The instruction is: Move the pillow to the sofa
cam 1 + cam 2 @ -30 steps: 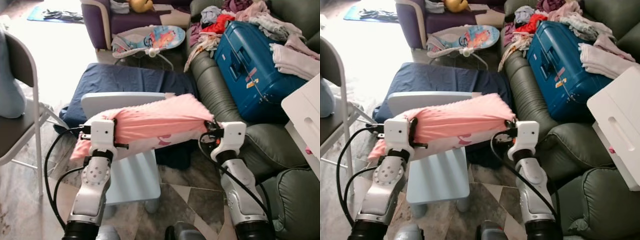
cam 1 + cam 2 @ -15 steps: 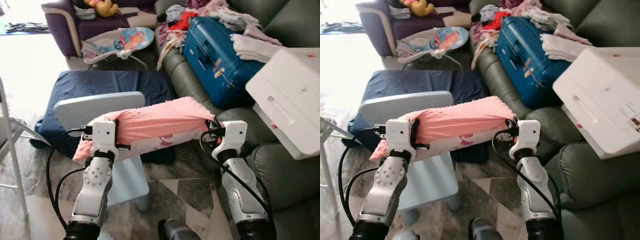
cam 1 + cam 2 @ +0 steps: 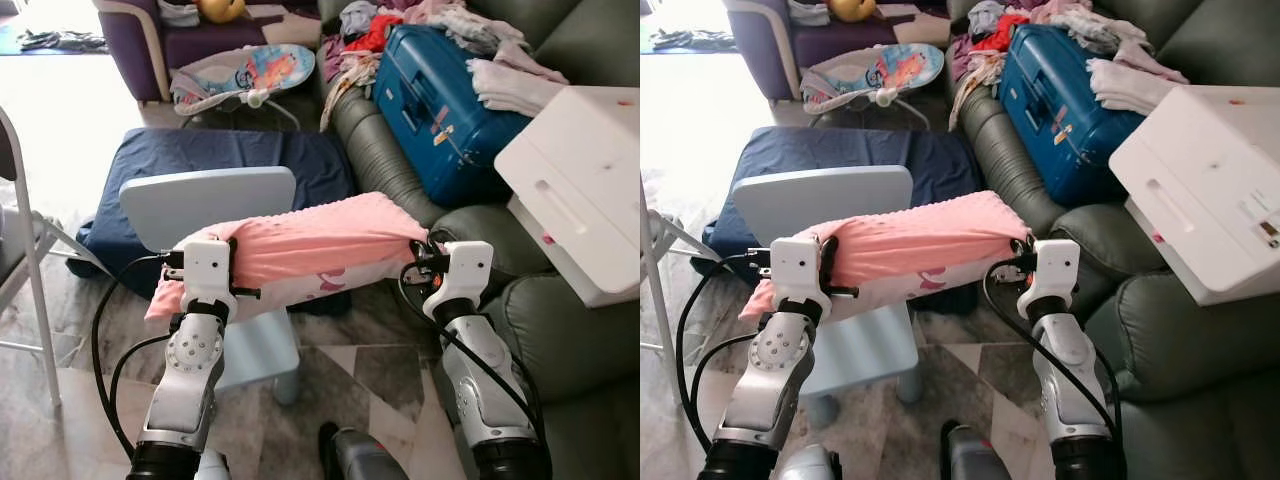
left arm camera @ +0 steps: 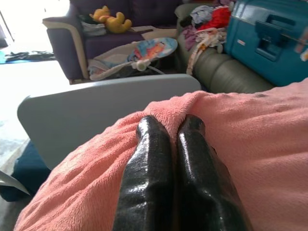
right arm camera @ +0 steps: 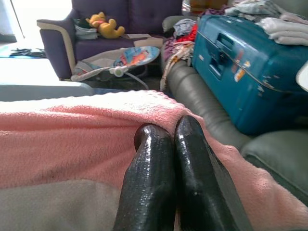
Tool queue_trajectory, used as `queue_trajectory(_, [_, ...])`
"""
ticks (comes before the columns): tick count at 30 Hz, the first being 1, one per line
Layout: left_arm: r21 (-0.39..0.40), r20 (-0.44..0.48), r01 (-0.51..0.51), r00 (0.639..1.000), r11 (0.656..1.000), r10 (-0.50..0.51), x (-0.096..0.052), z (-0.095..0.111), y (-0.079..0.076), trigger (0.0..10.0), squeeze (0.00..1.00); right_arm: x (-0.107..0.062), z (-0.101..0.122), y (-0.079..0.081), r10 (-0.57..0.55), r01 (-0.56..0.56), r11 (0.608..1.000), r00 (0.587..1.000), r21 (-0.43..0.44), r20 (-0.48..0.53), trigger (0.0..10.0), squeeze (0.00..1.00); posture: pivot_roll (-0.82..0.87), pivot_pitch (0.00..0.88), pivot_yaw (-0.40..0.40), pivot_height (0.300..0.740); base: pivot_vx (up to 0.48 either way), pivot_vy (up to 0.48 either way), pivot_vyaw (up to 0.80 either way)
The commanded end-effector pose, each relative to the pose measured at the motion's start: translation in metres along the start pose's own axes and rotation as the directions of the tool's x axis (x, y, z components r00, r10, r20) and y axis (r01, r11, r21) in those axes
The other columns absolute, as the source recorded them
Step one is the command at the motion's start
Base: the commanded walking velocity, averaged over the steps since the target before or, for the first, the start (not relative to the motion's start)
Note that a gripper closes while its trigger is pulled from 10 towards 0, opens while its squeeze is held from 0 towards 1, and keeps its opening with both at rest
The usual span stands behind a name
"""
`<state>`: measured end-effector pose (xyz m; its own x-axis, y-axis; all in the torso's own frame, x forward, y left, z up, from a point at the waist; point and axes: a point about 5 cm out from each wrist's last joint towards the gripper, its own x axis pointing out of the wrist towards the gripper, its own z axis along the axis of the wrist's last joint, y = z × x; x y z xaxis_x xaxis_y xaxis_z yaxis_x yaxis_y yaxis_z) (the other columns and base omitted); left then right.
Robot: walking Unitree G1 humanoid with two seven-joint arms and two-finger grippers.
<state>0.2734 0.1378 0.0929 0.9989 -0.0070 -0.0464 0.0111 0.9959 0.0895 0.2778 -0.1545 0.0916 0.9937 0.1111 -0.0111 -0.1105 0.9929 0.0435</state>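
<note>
The robot is carrying the pink pillow in the air, above a light blue chair. The left gripper pinches one end and the right gripper the other. The green sofa lies to the right, crowded with a suitcase. Next, I think, the robot must find a free cushion.

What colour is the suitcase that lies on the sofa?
The suitcase is blue, almost teal. The left eye view shows it best.

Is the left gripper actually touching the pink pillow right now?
Touching. In the left wrist view, the left gripper has both black fingers pressed into the pink pillow, fabric bunching around them.
</note>
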Motion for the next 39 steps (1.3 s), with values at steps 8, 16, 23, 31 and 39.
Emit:
queue_trajectory(8, [-0.021, 0.021, -0.025, 0.999, 0.999, 0.025, 0.002, 0.0074, 0.0032, 10.0, 0.0, -0.0037, -0.0007, -0.0128, -0.063, 0.063, 0.998, 0.998, -0.015, -0.006, 10.0, 0.0, -0.01, 0.059, -0.083, 0.74, -0.283, 0.0, 0.0])
queue_trajectory(16, [-0.027, 0.018, -0.027, 0.999, 0.999, 0.028, 0.0026, 0.0077, 0.0033, 10.0, 0.0, -0.0037, -0.0003, -0.0142, -0.062, 0.062, 0.998, 0.998, -0.023, -0.006, 10.0, 0.0, -0.01, 0.059, -0.087, 0.74, -0.282, 0.0, 0.0])
queue_trajectory(23, [-0.033, 0.016, -0.023, 1.0, 0.999, 0.023, 0.0029, 0.0074, 0.0016, 10.0, 0.0, -0.0033, -0.0008, -0.0139, -0.06, 0.06, 0.998, 0.998, -0.025, -0.01, 10.0, 0.0, -0.02, 0.056, -0.088, 0.74, -0.281, 0.0, 0.0])
queue_trajectory(31, [-0.044, 0.024, -0.02, 0.999, 0.999, 0.022, 0.005, 0.009, 0.0028, 10.0, 0.0, -0.0029, -0.0014, -0.0138, -0.061, 0.061, 0.998, 0.998, -0.027, -0.014, 10.0, 0.0, -0.02, 0.056, -0.088, 0.74, -0.033, 0.0, 0.0])
queue_trajectory(39, [-0.066, 0.013, -0.008, 1.0, 0.998, 0.009, 0.0058, 0.0083, 0.0039, 10.0, 0.0, -0.0015, -0.0039, -0.0124, -0.063, 0.062, 0.998, 0.998, -0.023, -0.03, 10.0, 0.0, -0.01, 0.056, -0.088, 0.74, 0.0, 0.268, -0.38])
